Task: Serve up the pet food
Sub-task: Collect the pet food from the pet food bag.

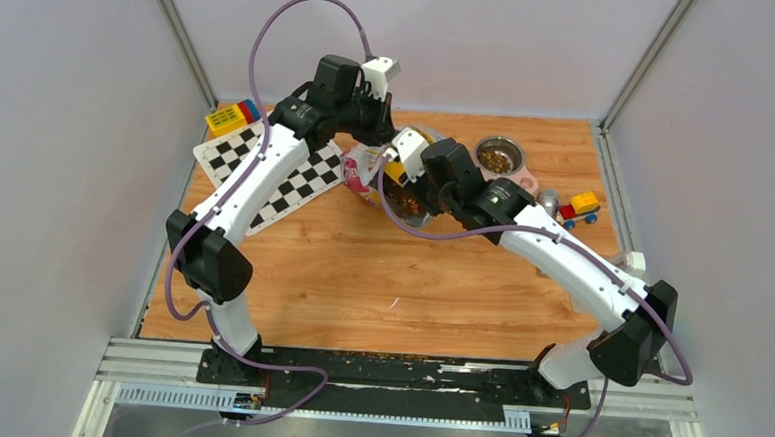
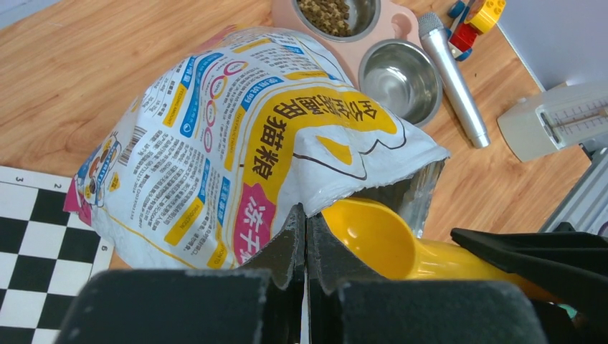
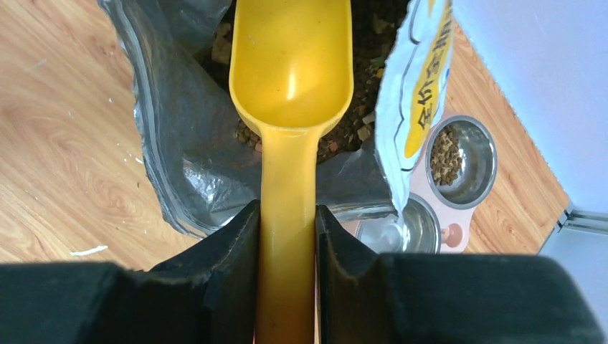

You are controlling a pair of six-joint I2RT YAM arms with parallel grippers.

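Starting at the left gripper [image 2: 305,218], we see its jaws pressed flat together on the lower lip of the cat-food bag [image 2: 236,136], which bulges away ahead of the fingertips, its mouth gaping just to their right. Inside that mouth sits the yellow scoop [image 3: 290,64]. Its handle is clamped between the jaws of the right gripper [image 3: 287,215], and its bowl reaches forward from them into the bag, empty. The pet food [image 3: 351,129] lies under and around the scoop's bowl, inside the bag. A small portion already sits in the steel bowl [image 3: 491,161] ahead and to the right of the right jaws, while the second bowl [image 2: 400,79] beside it is bare. We judge the serving begun but far from finished: this scoop is not yet loaded or carried across. How much kibble the bag holds is hidden by its foil walls. From above the arms cover its mouth, and the handle's end is lost between the right jaws.
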